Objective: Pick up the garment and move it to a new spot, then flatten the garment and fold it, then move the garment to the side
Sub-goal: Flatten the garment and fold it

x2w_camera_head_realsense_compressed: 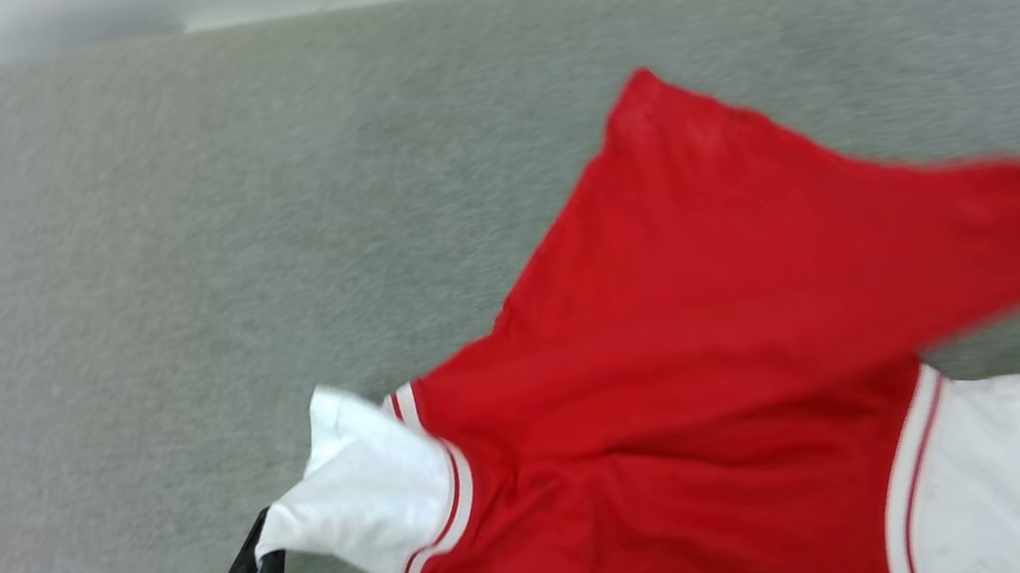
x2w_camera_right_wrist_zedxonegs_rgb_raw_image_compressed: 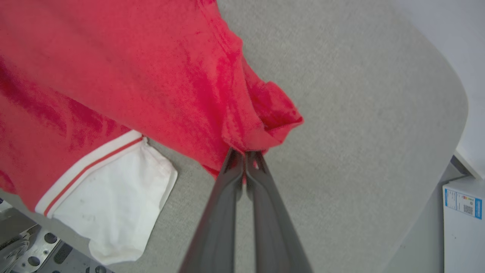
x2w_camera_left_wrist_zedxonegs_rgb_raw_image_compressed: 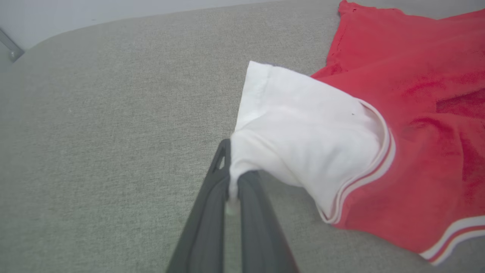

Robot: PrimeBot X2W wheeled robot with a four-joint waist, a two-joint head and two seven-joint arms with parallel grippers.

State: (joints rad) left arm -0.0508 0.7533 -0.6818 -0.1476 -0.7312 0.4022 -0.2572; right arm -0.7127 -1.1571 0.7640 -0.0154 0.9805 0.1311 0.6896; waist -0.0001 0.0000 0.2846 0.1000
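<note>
Two closed grips hold the red jersey T-shirt with white short sleeves (x2w_camera_head_realsense_compressed: 677, 322): the left gripper (x2w_camera_left_wrist_zedxonegs_rgb_raw_image_compressed: 233, 170) pinches its near-left sleeve cuff, the right gripper (x2w_camera_right_wrist_zedxonegs_rgb_raw_image_compressed: 245, 153) a bunched red hem corner at the right. Stretched over the grey fabric-covered table (x2w_camera_head_realsense_compressed: 165, 277), it looks mid-flattening; folding and moving aside remain.

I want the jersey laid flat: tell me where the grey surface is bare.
Bare: the left half of the grey surface and the far strip beyond the garment; a wedge between its taut red corner and right white sleeve. Crowded: near right, where the garment is stretched between left gripper and right gripper.
</note>
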